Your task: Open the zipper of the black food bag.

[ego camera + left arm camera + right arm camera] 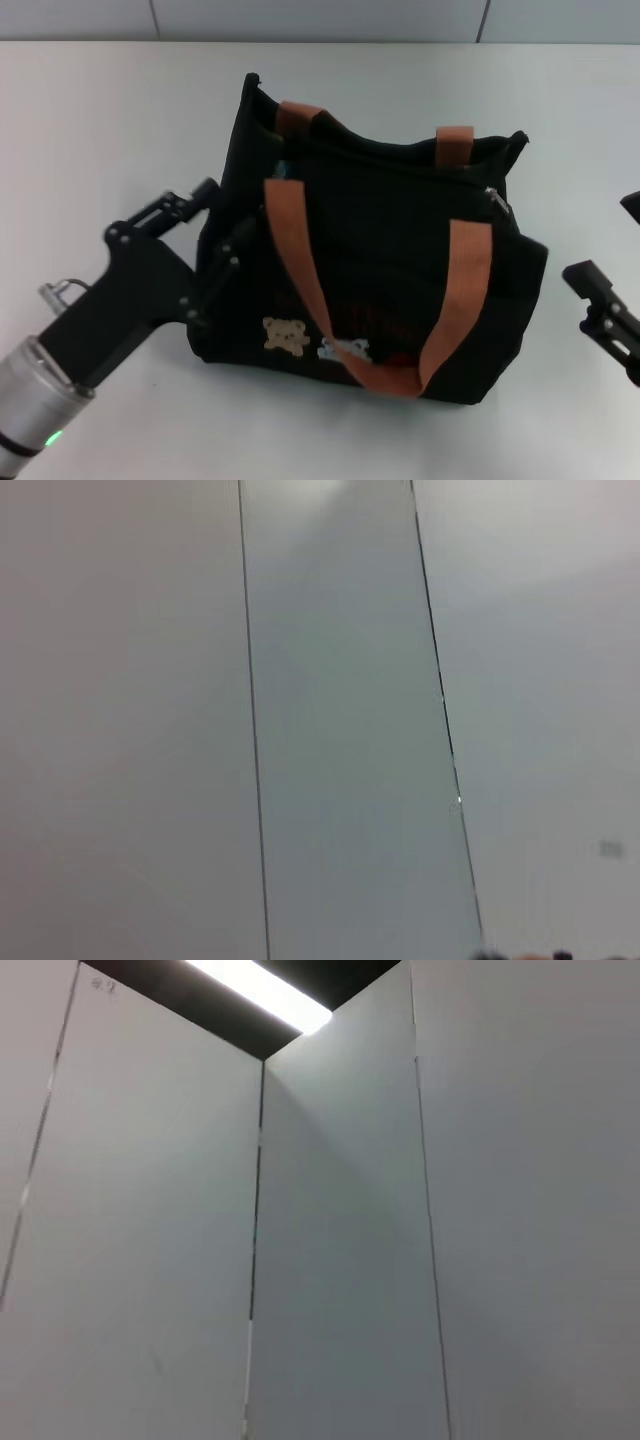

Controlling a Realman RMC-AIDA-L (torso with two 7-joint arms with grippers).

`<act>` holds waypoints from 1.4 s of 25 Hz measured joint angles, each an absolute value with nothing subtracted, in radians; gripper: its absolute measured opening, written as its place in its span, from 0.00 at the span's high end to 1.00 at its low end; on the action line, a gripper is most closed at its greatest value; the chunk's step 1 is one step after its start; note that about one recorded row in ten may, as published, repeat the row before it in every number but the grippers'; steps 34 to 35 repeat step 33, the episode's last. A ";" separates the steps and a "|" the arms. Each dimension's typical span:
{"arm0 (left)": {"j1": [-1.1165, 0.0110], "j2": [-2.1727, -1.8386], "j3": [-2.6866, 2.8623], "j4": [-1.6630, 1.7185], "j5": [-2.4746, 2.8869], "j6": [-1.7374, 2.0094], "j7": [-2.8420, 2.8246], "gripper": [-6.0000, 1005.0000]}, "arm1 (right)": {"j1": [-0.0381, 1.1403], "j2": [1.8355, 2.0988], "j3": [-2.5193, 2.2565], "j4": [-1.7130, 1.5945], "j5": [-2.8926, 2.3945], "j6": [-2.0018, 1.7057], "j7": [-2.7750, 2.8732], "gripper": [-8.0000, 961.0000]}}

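The black food bag (400, 290) stands upright mid-table, with two orange-brown strap handles (300, 250) and bear patches on its front. A small silver zipper pull (493, 198) sits at the right end of the bag's top. My left gripper (219, 218) is open at the bag's left end, and its fingertips (233, 245) are against the fabric. My right gripper (610, 245) is open just off the bag's right side, partly cut off by the picture's edge and apart from the bag. Neither wrist view shows the bag or a gripper.
The white table (100, 120) surrounds the bag on all sides, with a wall along its back edge. The left wrist view shows only pale wall panels (340, 730). The right wrist view shows wall panels (330, 1260) and a ceiling light.
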State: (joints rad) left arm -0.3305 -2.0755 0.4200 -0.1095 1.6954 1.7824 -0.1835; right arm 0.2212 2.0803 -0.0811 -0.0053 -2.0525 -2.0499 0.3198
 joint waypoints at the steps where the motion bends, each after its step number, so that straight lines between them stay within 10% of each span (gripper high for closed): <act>1: -0.326 -2.076 0.419 -0.099 1.695 1.800 -0.184 0.73 | 0.221 2.080 -0.081 -0.005 -2.053 -2.050 0.320 0.19; 13: -0.266 -2.066 0.549 0.173 1.743 1.994 -0.399 0.25 | 0.274 2.080 -0.268 -0.125 -2.054 -2.109 0.441 0.19; 35: -0.330 -2.071 0.803 0.336 1.859 1.950 -0.620 0.20 | 0.350 2.081 -0.532 -0.266 -2.056 -2.013 0.683 0.19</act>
